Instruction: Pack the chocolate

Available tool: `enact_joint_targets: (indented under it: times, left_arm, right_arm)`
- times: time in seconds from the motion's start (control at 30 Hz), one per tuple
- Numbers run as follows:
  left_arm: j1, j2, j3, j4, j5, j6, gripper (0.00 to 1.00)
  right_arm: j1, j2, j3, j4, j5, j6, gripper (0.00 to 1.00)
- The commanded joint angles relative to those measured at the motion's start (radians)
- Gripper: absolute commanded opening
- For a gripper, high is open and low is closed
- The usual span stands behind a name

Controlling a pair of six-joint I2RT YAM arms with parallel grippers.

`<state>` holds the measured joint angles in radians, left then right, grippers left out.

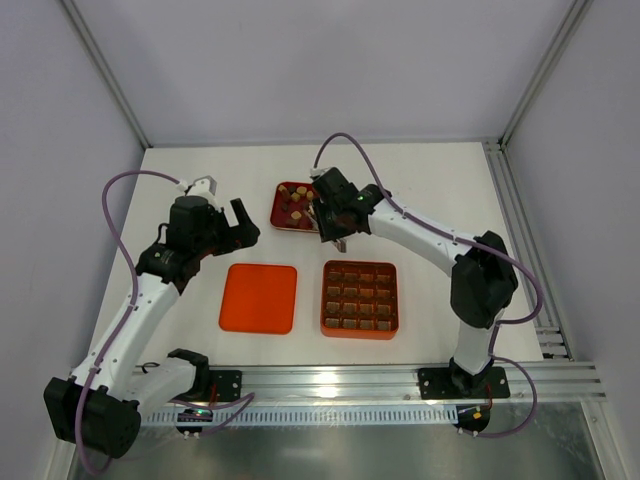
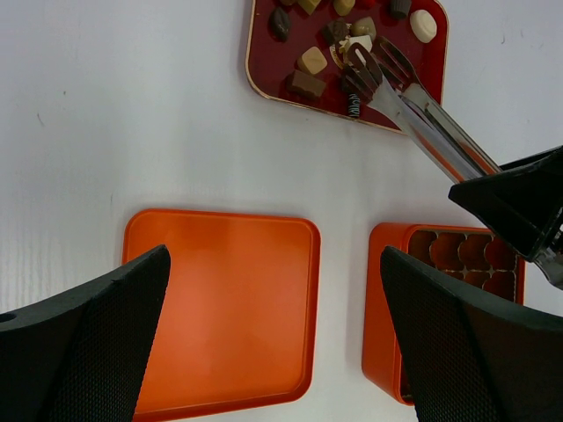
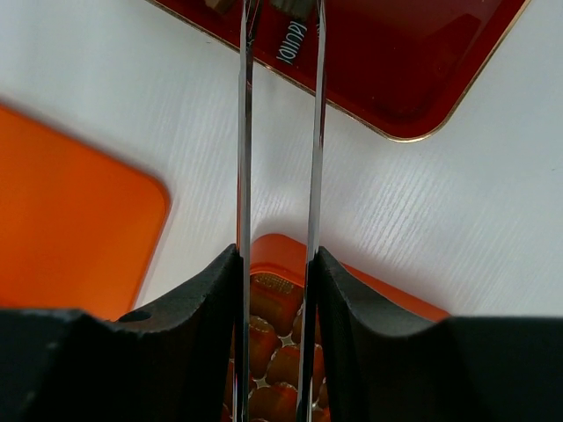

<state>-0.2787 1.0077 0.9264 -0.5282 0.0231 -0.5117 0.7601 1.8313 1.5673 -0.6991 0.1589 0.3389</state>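
The jaws of the right gripper (image 3: 275, 253) are clenched on a pair of metal tweezers (image 3: 244, 132). The two thin blades run side by side out between the black fingers (image 3: 176, 338), with a gap between them. The blade tips reach into a red tray (image 2: 266, 66) at the far side of the white desk (image 2: 132, 105) and come down among the chocolates (image 2: 312, 61) — dark brown, tan and cream-white pieces scattered loose on the tray floor. The forked tips sit against a cream piece and a dark one; whether they have pinched either cannot be told.

Nearer the arm bases, an orange box (image 1: 360, 298) with a four-by-four grid of cells rests on the desk. Its far edge shows just behind the right fingers in the right wrist view. The cells look brownish from above, and whether any holds a piece cannot be told. A flat orange lid (image 1: 259, 298) lies just to the left of the box, apart from it.

The jaws of the left gripper (image 2: 274, 255) are spread wide and hold nothing. The gripper hangs above the desk just beyond the lid's far edge, left of the tray, with the lid and the box's corner framed between its fingers in the left wrist view.
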Motion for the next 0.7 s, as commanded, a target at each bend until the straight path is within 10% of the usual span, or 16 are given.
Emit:
enact_joint_targets:
  times: [0.0,0.67]
  left_arm:
    - [0.003,-0.014,-0.001,0.019,-0.009,0.018,1.00]
    - [0.003,-0.006,0.002,0.016,-0.011,0.016,1.00]
  right_arm:
    - [0.007,0.009,0.045,0.006,0.021,-0.003,0.41]
    - [0.005,0.025,0.036,0.004,0.011,-0.005,0.40]
